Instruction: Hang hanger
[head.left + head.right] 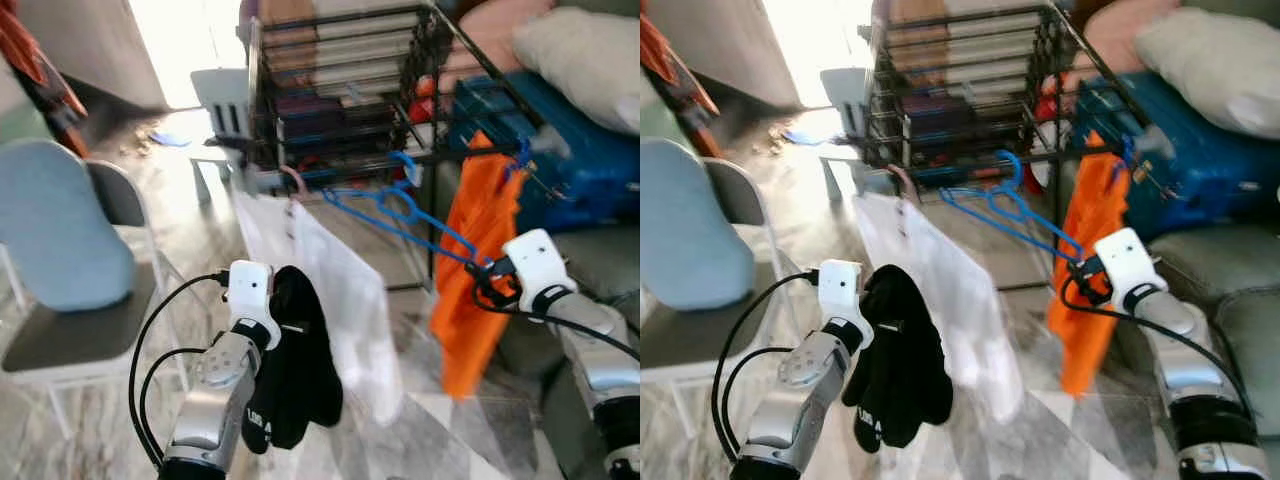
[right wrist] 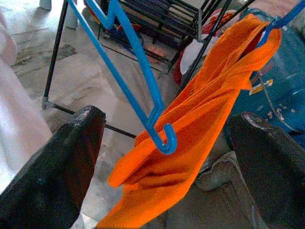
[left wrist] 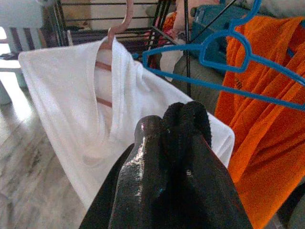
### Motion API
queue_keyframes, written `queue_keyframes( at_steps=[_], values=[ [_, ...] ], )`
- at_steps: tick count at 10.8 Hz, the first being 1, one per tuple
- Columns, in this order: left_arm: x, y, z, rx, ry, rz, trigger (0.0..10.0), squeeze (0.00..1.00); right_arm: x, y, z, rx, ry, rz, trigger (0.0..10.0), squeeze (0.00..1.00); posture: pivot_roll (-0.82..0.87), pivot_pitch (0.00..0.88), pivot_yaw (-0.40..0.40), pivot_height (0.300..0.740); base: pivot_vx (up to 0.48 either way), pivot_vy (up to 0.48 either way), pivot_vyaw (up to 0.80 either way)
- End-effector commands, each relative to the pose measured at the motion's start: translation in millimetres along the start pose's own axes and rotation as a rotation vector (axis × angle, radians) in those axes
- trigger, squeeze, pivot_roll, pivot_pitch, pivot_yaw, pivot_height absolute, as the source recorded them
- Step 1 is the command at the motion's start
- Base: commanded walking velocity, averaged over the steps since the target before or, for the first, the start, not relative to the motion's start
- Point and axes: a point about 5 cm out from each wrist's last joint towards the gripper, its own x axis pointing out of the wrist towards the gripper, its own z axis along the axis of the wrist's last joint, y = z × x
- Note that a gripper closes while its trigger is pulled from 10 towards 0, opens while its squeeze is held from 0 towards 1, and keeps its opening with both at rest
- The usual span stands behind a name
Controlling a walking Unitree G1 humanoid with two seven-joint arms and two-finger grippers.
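Right gripper (image 2: pixel 162 138) has its two black fingers spread wide, with the blue hanger's (image 1: pixel 405 215) end hook hanging between them, touching neither finger in the right wrist view. From the head views, the hanger's long axis runs from that gripper up toward the black wire rack (image 1: pixel 340 80), hook end at the rack's rail. Left gripper (image 3: pixel 176 143) is clamped on a black garment (image 1: pixel 295 360). White shirt (image 1: pixel 340 300) and orange shirt (image 1: pixel 480 290) hang from the rack.

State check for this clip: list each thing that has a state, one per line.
blue hanger: empty, hooked on the rack
rack: upright
white shirt: hanging on a pink hanger
orange garment: hanging from the rack
black garment: clamped, dangling
left gripper: shut on black garment
right gripper: open around the hanger's end
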Motion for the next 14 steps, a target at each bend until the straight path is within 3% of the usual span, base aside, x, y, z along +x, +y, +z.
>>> queue_keyframes(
  at_steps=[1,3,14],
  values=[
    [-1.1,10.2,9.0,0.005,-0.042,0.031,10.0,0.0,2.0,7.0,9.4,0.005,-0.043,0.006,10.0,0.0,-0.19,0.0,0.066,0.74,0.0,0.0,0.0],
    [-1.7,10.9,9.4,-0.006,-0.049,0.02,10.0,0.0,1.3,15.6,9.0,0.008,-0.053,0.039,10.0,0.0,-0.19,0.0,0.064,0.74,0.0,0.0,0.0],
    [-0.8,2.1,8.1,-0.026,-0.054,-0.009,10.0,0.0,0.7,10.6,10.1,-0.039,-0.047,0.053,10.0,0.0,-0.2,0.0,0.055,0.74,0.358,0.0,0.0]
  ],
)
